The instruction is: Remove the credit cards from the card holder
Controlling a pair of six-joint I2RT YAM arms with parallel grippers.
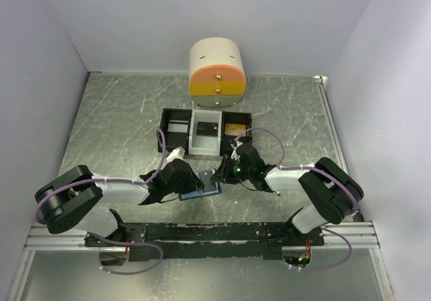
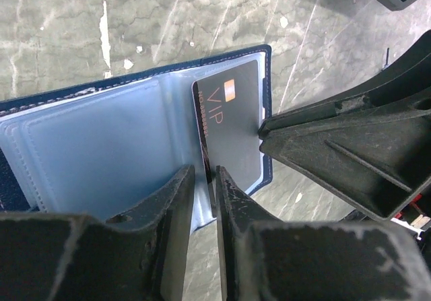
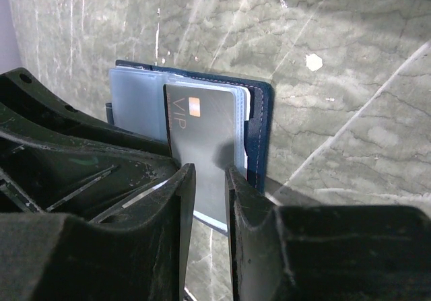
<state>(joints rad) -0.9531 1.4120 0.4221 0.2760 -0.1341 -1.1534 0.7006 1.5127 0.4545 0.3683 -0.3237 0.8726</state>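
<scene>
The card holder (image 1: 204, 192) lies open on the table between both arms, light blue inside (image 2: 87, 146) with a dark blue edge (image 3: 259, 126). A dark grey credit card marked VIP (image 2: 232, 129) sticks partway out of its right-hand pocket and also shows in the right wrist view (image 3: 205, 129). My left gripper (image 2: 204, 173) is slightly open and closing at the holder's near edge by the fold, its tips on either side of the card's left edge; from above it shows at the holder's left side (image 1: 190, 182). My right gripper (image 3: 210, 170) has a narrow gap, its tips over the card; it comes in from the right (image 1: 223, 174).
A black-and-white three-compartment tray (image 1: 176, 131) stands just behind the grippers. A cream, orange and yellow drawer unit (image 1: 216, 75) stands at the back. White walls close in the sides. A black rail (image 1: 222, 232) runs along the near edge.
</scene>
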